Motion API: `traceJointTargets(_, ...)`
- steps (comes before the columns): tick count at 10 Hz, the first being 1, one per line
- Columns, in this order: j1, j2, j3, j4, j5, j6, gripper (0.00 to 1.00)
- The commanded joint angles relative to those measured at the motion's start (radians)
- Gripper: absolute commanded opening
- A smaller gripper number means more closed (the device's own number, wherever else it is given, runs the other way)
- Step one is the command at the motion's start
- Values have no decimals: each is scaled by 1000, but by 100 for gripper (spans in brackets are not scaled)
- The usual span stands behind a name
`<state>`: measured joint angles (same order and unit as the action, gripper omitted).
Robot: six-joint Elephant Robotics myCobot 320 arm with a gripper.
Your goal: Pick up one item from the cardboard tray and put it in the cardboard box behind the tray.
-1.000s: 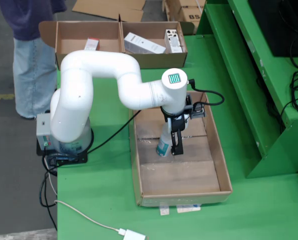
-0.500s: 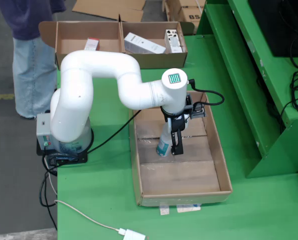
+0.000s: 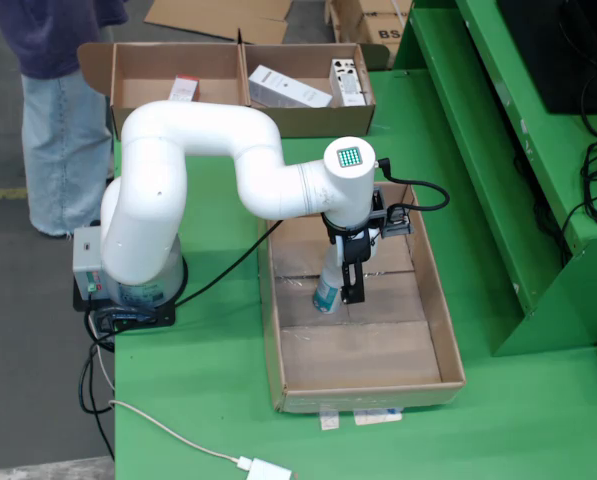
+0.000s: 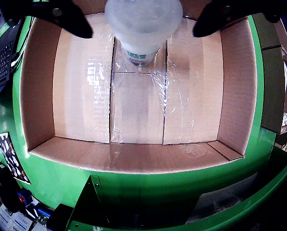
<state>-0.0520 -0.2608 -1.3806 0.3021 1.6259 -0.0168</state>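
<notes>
gripper (image 3: 344, 296): pointing down inside the cardboard tray (image 3: 439, 330), open around the bottle.
bottle (image 3: 330, 284): whitish with teal label, upright between the fingers (image 4: 71, 19).
cardboard box (image 3: 148, 105): behind the tray on the table (image 3: 208, 380), holding cartons.

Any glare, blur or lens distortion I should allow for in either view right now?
Wrist view: strong fisheye, so the brown cardboard tray walls bow outward; clear tape strips on its floor throw white glare; the translucent plastic bottle sits close and soft, the black gripper fingers blurred at the top edge. Fixed view: even lighting, no harsh glare, only mild softness.
</notes>
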Motion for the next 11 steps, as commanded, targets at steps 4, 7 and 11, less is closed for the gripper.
traceJointTargets(4,0,32,22,10,1,2,0)
traceJointTargets(7,0,32,22,10,1,2,0)
traceJointTargets(11,0,32,22,10,1,2,0)
